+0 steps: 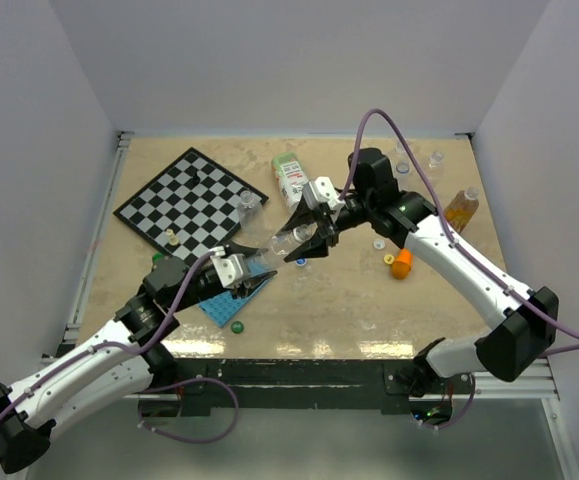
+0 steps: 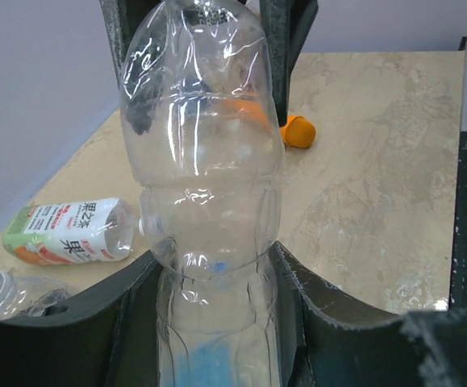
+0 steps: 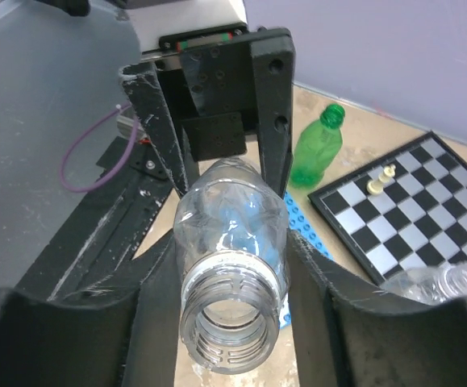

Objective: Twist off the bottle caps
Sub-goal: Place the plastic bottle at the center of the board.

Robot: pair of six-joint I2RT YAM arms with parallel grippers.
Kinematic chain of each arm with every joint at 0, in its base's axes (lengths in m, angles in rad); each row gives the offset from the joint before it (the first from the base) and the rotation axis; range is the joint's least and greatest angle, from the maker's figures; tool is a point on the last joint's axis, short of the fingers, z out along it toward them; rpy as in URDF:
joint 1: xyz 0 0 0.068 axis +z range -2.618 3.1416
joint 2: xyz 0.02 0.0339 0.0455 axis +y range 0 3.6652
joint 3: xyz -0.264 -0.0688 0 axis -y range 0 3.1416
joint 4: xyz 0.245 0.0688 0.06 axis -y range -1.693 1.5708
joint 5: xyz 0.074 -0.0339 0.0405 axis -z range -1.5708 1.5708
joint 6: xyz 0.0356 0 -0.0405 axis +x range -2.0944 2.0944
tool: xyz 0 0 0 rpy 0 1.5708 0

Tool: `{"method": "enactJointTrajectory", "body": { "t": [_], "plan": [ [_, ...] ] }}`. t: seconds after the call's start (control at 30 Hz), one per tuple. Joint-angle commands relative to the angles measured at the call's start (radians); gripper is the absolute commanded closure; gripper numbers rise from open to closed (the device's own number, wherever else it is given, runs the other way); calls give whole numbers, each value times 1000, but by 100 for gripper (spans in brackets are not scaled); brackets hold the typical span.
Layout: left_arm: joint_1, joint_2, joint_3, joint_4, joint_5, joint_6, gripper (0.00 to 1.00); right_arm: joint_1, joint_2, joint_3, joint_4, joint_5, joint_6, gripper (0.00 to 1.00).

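Observation:
A clear plastic bottle [image 1: 274,250] is held level above the table between both grippers. My left gripper [image 1: 247,275] is shut on its lower body [image 2: 205,161]. My right gripper [image 1: 306,240] closes round its shoulder; the threaded neck [image 3: 229,330] is open, with no cap on it. A blue cap [image 1: 299,262] lies on the table under the neck, a green cap [image 1: 236,325] lies near the front edge, and a white cap [image 1: 377,243] lies to the right. A green bottle [image 3: 318,149] with its green cap on stands by the left arm.
A chessboard [image 1: 191,203] with one pale piece and one dark piece sits at the back left. A labelled bottle [image 1: 291,180] lies behind the grippers. An orange toy [image 1: 401,264], an amber bottle [image 1: 461,208] and clear bottles [image 1: 401,165] are to the right. A blue studded plate [image 1: 219,310] lies under the left gripper.

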Motion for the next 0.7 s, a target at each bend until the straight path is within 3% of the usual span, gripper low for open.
{"method": "enactJointTrajectory", "body": {
  "t": [0.0,0.1,0.3,0.37,0.43,0.67],
  "plan": [
    [13,0,4,93,-8,-22,86,26,-5,-2,7,-36,33,63],
    [13,-9,1,88,-28,-24,70,26,-20,-5,6,-5,27,75],
    [14,-45,9,59,-126,-39,31,-12,-60,-19,16,56,32,79],
    [14,-58,21,33,-180,-39,7,-38,-74,-24,20,78,35,80],
    [16,-74,32,10,-217,-34,0,-66,-89,-25,21,116,35,80],
    [19,-134,61,-59,-399,-16,0,-86,-124,-2,-14,373,19,80]
  ]
}}
